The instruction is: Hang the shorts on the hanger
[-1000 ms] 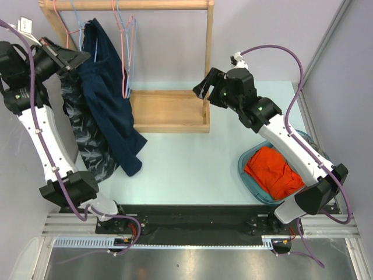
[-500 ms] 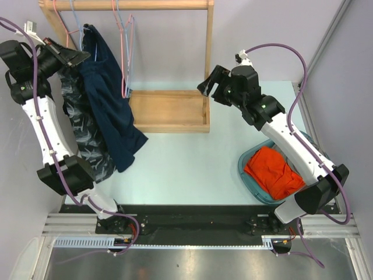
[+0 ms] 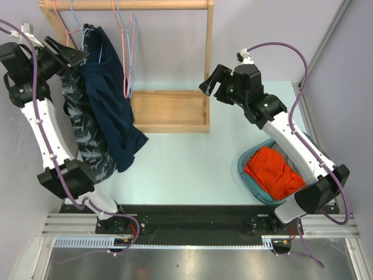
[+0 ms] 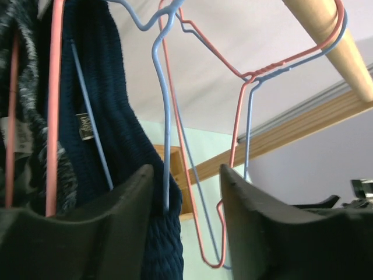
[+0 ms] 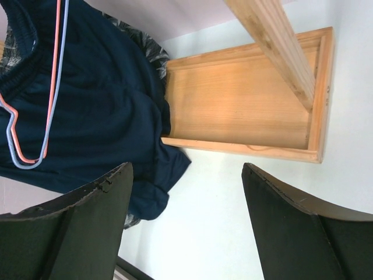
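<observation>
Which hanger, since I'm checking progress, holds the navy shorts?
The light-blue hanger between the fingers of the left hand. The pink one beside it bears the leaf-print garment; the pair further right hang bare.

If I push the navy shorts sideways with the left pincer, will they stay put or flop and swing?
Probably floppy: the shorts drape in soft, sagging folds. They would likely swing, since the thin blue hanger carrying them seems to hang free from the rail. They might slip; how they sit on the wire is hidden.
</observation>
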Robot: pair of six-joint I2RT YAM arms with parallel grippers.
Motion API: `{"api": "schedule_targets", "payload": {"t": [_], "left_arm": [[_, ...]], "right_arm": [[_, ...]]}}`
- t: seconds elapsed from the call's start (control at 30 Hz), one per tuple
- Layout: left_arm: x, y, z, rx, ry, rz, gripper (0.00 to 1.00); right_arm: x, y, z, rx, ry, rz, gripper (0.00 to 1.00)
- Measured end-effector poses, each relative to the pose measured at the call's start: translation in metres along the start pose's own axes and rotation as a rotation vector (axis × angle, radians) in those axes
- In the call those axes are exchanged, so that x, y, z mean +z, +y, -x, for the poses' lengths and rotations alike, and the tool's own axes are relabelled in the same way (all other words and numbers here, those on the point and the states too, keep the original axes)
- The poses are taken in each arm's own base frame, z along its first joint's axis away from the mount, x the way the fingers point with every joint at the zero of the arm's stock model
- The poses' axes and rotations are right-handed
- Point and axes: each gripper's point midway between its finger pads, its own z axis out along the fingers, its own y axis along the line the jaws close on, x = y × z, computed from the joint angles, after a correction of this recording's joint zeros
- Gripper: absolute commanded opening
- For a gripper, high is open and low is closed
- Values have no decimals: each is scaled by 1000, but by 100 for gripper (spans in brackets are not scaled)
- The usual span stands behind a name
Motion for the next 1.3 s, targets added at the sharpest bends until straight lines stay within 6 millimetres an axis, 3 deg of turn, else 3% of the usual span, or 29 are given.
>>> {"api": "schedule_targets", "payload": {"t": [0.1,0.13,0.3,0.5,0.53,0.63,0.73,0.8,0.83,0.97,1.03,1.1,1.23,1.3], "left_arm": [[-13,-1,2,19,-30,37,73],[-18,-1,4,31,-45,52,83],[-55,-16,18,148,-151,155,98],[-93,-55,13,302,-217,207,100],[-98,-61,9,330,-213,200,100],[-103,-74,-10,385,-164,160,100],[-99,-79,-46,414,-62,108,100],[-95,-79,-80,414,32,72,100],[-93,-75,-102,422,90,66,100],[-89,-98,-194,479,334,-83,100],[-94,-97,-224,496,412,-106,100],[-104,-87,-265,524,519,-116,100],[-118,-63,-322,568,677,-126,100],[-125,-49,-341,578,731,-110,100]], "right_arm": [[0,-6,5,-8,-9,-9,81],[0,-8,8,-12,-13,-12,82],[-7,-24,27,-49,-54,-37,84],[-19,-43,46,-112,-80,-43,95],[-22,-47,48,-132,-76,-35,99],[-30,-56,53,-213,-61,-7,100],[-42,-61,51,-310,-36,48,100],[-52,-62,45,-369,-12,83,100],[-58,-63,40,-402,6,100,100],[-74,-66,21,-479,74,136,100],[-79,-73,9,-502,112,138,100],[-85,-86,-11,-523,164,128,100],[-104,-115,-51,-551,269,97,100],[-114,-123,-62,-565,291,90,100]]}}
